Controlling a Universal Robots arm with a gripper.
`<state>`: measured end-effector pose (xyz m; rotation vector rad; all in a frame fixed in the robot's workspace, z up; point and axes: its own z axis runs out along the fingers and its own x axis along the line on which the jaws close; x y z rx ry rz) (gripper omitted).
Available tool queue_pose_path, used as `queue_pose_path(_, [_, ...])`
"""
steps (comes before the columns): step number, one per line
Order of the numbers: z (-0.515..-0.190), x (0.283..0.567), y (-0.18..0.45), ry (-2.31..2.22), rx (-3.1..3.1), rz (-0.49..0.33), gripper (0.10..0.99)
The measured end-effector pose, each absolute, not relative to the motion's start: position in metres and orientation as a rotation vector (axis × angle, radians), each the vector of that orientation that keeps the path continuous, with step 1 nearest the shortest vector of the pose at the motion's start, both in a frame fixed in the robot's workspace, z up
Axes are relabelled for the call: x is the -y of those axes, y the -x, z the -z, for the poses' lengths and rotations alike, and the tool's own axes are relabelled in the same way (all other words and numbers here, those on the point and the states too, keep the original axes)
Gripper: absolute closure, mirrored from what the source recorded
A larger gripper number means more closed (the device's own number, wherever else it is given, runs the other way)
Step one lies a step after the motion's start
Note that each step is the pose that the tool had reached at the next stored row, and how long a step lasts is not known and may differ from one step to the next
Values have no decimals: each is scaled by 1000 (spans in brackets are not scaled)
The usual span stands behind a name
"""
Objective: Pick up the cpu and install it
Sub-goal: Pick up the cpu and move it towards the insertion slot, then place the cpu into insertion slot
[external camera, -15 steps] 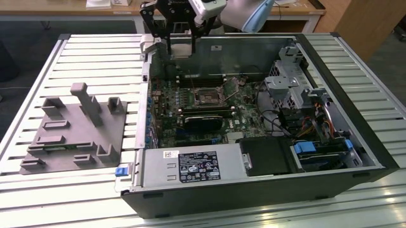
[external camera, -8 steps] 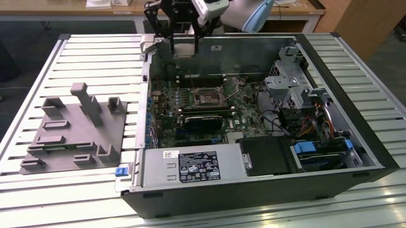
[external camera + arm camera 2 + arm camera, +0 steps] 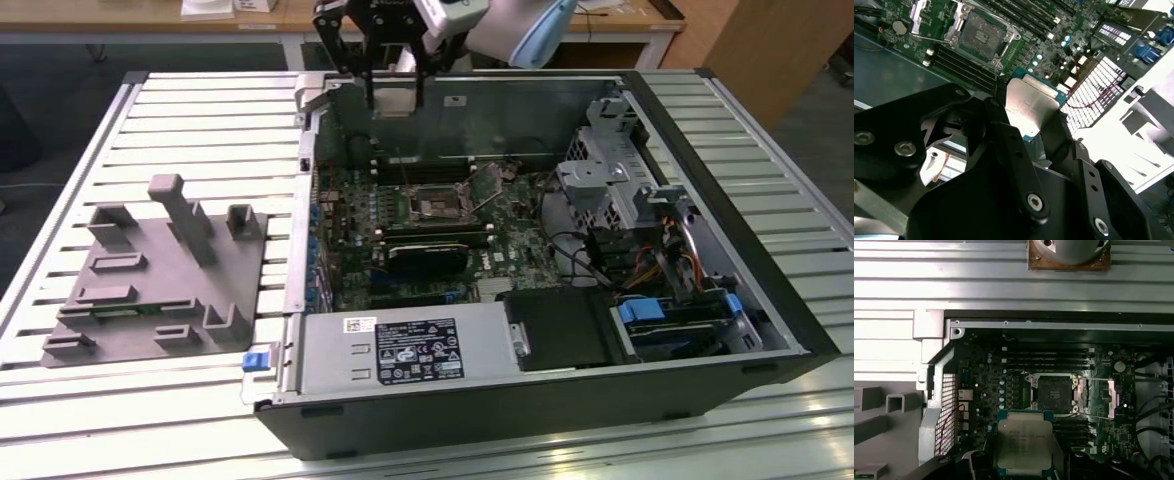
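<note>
Firmly clenched on two opposite edges of the cpu (image 3: 1031, 105), fingers (image 3: 1009, 142) likely placed so to leave the underside free for seating. Hanging above the motherboard (image 3: 979, 390), apart from the empty socket (image 3: 1054, 392), with metal frame (image 3: 1096, 397) swung open to receive it. Farther off, the black case wall (image 3: 1054, 320), then the slatted surface (image 3: 1004, 285)
</note>
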<state>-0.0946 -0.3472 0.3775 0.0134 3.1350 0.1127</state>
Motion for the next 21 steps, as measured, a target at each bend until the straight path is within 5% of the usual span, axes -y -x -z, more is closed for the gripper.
queue_pose_path(21, [-375, 340, 60, -46, -3132, -112, 561])
